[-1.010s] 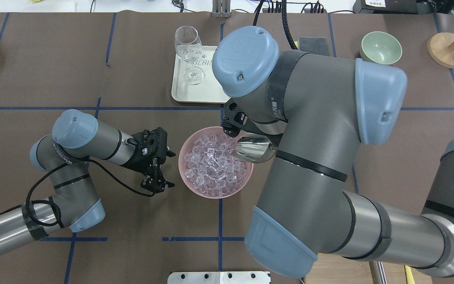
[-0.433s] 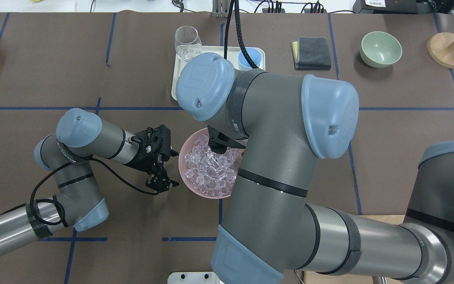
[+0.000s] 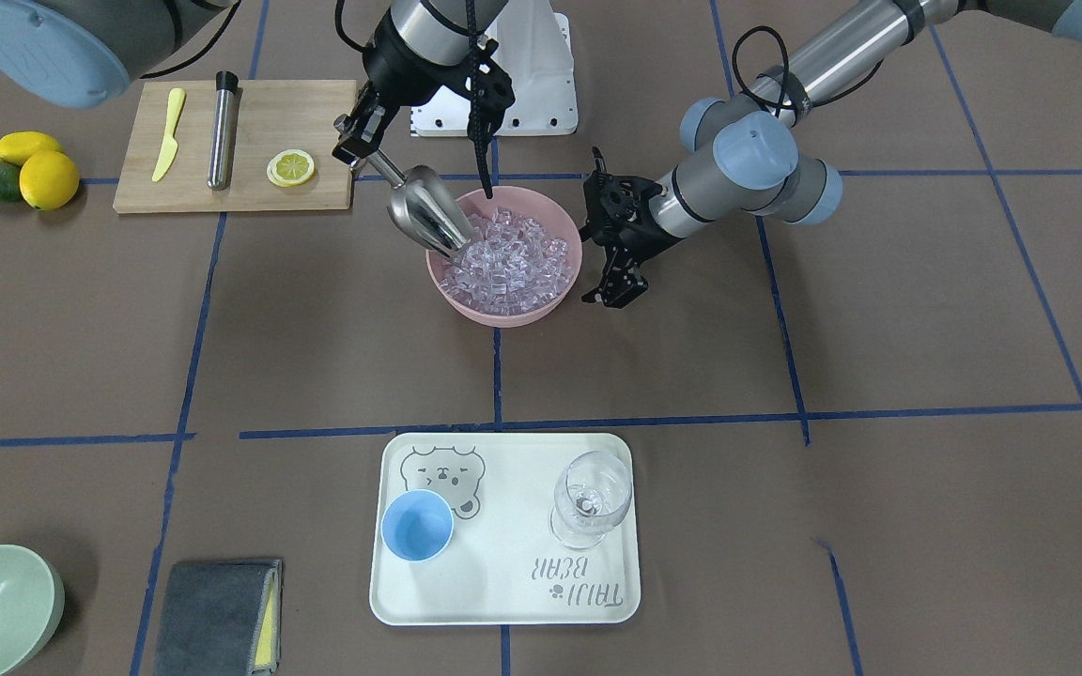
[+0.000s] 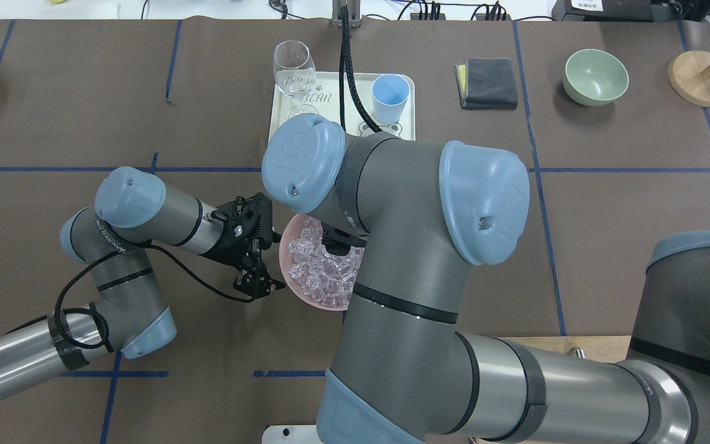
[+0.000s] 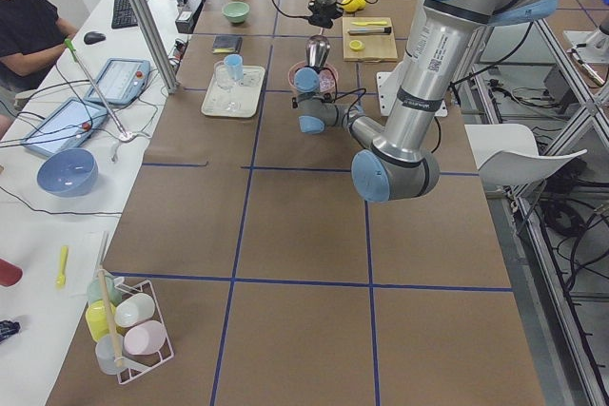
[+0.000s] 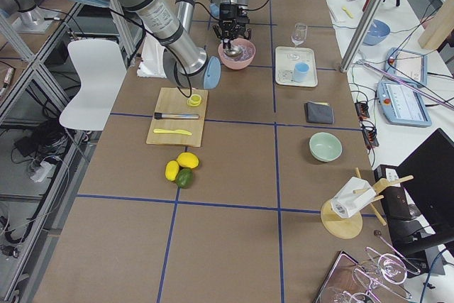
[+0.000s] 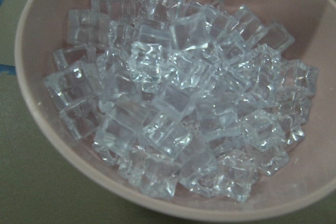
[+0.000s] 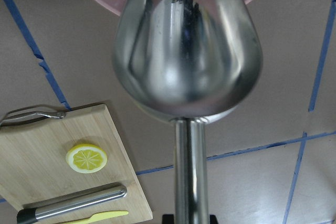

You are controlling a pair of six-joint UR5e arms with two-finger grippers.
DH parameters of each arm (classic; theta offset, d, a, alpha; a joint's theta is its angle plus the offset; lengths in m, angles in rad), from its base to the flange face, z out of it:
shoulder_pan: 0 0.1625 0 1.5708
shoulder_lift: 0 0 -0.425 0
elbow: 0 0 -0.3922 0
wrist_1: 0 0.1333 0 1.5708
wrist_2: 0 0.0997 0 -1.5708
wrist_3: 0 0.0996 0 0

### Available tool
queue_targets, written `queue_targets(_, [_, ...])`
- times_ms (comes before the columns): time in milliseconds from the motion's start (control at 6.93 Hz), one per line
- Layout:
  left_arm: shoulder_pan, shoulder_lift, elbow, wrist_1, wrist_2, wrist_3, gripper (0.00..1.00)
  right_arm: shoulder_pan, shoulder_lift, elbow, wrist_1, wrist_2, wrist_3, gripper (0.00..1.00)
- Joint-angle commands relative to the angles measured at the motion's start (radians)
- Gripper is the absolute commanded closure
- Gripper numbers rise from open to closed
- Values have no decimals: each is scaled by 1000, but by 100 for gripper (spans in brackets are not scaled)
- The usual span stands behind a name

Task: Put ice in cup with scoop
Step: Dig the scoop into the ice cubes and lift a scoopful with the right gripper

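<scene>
Steel scoop (image 3: 424, 218), clamped in our right gripper (image 3: 353, 148), has swung down into the ice (image 3: 513, 268) inside the pink bowl (image 3: 503, 314). Our left gripper (image 3: 614, 293), jaws spread, has edged beside that bowl. We judge loading begun.

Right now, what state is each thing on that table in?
ice: piled in the pink bowl.
scoop: held by the right gripper, mouth pushed into the ice.
cup: upright, empty, on the tray.
wine glass: upright on the tray.
left gripper: open, beside the pink bowl.
</scene>
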Motion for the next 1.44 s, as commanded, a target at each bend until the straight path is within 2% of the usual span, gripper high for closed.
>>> queue_targets(0, [0, 0, 3, 0, 0, 0, 0, -24, -7, -16, 5, -5, 1, 100])
queue_targets(289, [0, -2, 3, 0, 0, 0, 0, -35, -18, -18, 19, -14, 9, 100])
queue_targets(721, [0, -5, 3, -2, 0, 0, 0, -38, -70, -31, 123, -2, 18, 100])
queue_targets(866, [0, -5, 3, -2, 0, 0, 0, -29, -100, -33, 178, 22, 20, 100])
queue_targets(1154, [0, -6, 3, -3, 0, 0, 0, -1, -119, -35, 209, 82, 18, 100])
queue_targets(1299, [0, -8, 3, -3, 0, 0, 0, 8, -161, -33, 278, 119, 20, 100])
